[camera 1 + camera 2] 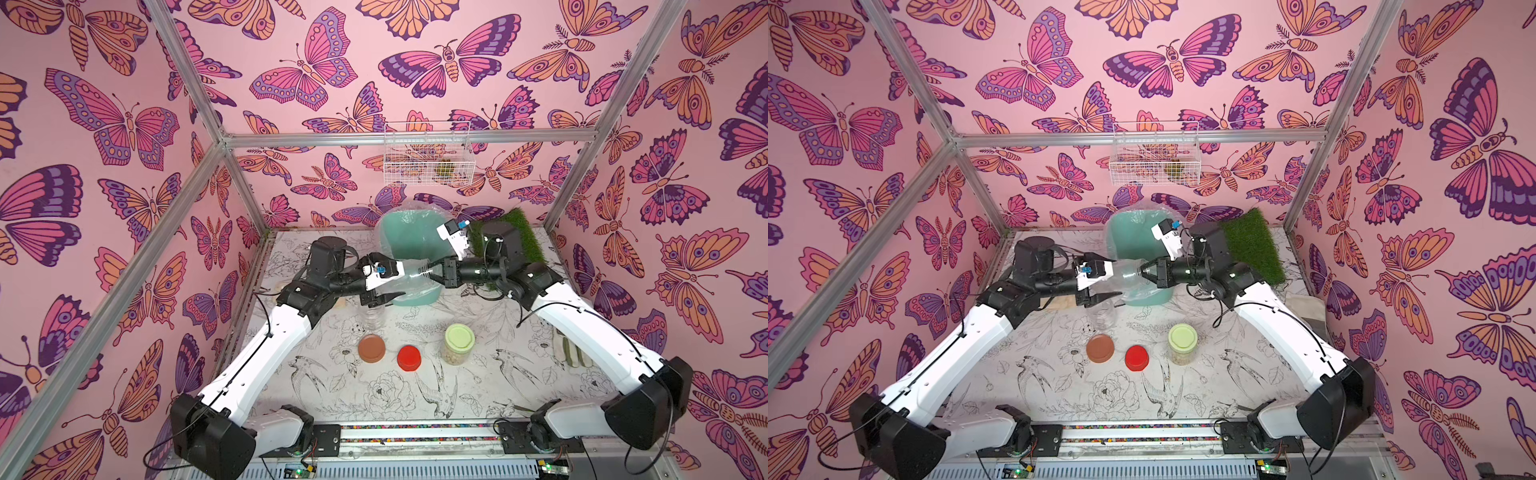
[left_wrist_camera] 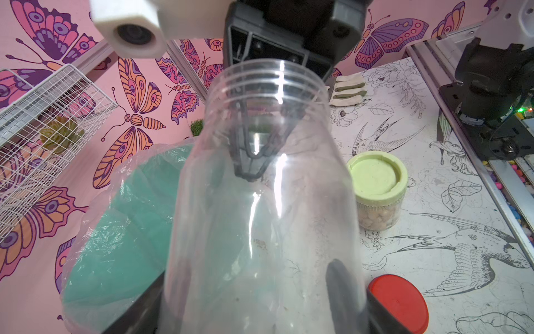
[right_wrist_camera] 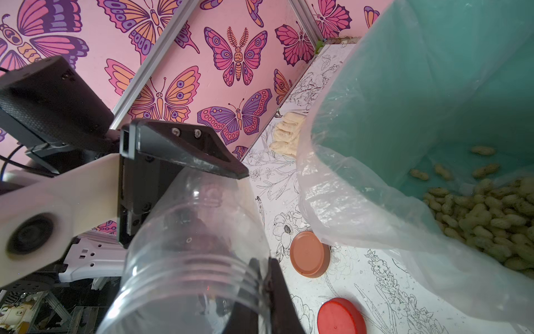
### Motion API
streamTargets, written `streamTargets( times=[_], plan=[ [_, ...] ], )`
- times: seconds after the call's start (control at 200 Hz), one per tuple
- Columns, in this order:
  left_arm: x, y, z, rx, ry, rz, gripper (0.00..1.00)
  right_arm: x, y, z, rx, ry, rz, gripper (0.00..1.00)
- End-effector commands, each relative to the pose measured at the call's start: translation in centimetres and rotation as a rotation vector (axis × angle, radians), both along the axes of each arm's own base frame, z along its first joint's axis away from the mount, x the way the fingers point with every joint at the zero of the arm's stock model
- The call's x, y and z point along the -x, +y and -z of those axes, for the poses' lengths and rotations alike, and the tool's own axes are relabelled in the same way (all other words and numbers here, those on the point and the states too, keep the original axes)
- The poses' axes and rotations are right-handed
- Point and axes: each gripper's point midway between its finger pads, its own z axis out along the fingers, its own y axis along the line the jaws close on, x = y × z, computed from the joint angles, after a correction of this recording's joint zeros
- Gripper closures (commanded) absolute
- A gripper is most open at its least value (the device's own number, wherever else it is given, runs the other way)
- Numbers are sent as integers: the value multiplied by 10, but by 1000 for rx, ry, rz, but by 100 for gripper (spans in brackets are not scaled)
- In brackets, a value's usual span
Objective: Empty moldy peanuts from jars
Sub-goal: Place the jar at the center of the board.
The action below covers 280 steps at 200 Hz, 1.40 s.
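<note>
– Butterfly-wall cell, sketch-print tabletop (image 1: 498,374): status on the jars?
– 2 of 3 look done. Left to right: 1 empty jar (image 1: 374,316) stands open under the left arm. The brown lid (image 1: 371,348) and red lid (image 1: 409,357) lie loose on the table. The held jar (image 1: 1127,272) is on its side and empty, mouth toward the right arm, beside the near rim of the lined bin (image 1: 409,237).
– Grippers?
– The left gripper (image 1: 392,282) is clamped on the held jar's base end. The right gripper (image 1: 1144,272) is closed on the rim wall at its mouth, as far as the right wrist view shows.
– Peanuts?
– Most of the moldy peanuts (image 3: 491,219) are heaped in the bin liner. More show through the green-lidded jar (image 1: 459,345), far right of the row, lid on, standing apart from both arms.
– What's left?
– My read: park the held jar, then unscrew and dump jar 3.
– Counts?
– 3 jars, 3 lids (2 off, 1 on), 1 bin, 2 grippers. Peanuts: too many to count.
</note>
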Motion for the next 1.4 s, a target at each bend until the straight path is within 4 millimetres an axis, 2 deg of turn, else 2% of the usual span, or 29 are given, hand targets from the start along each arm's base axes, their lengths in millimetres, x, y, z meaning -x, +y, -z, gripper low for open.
streamTargets(
  times=[0.0,0.14,0.34,0.486,0.496,0.511,0.516,0.531,0.741,0.871,1.167,1.277,1.397],
  plan=[
    [2,-1,-5,30,0,-1,98,15,4,-7,-21,-14,-59,100],
    [1,0,-4,27,-4,-13,90,16,3,-9,-23,-22,-58,100],
    [-6,6,0,3,-37,-60,55,22,-1,-15,-22,-53,-63,100],
    [-7,9,1,0,-31,-71,38,24,-5,-15,-11,-63,-56,100],
    [-8,9,2,0,-30,-71,34,24,-5,-15,-11,-63,-56,100],
    [-7,9,2,1,-29,-71,9,25,-5,-16,-11,-64,-56,100],
    [-7,9,1,1,-29,-71,5,25,-5,-15,-11,-63,-57,100],
    [-7,9,2,2,-27,-70,1,26,-5,-15,-10,-62,-58,100],
    [-4,11,6,0,-16,-79,0,27,-10,-18,4,-72,-50,100],
    [-4,21,10,-12,-21,-123,0,29,-23,-19,49,-95,-32,100],
    [-3,55,2,35,-22,-310,0,45,-66,-11,363,-232,-34,100],
    [-11,70,-6,133,-12,-449,0,56,-73,-7,470,-278,-83,100],
    [-13,87,-6,180,6,-566,0,64,-79,9,656,-327,-125,100]
  ],
)
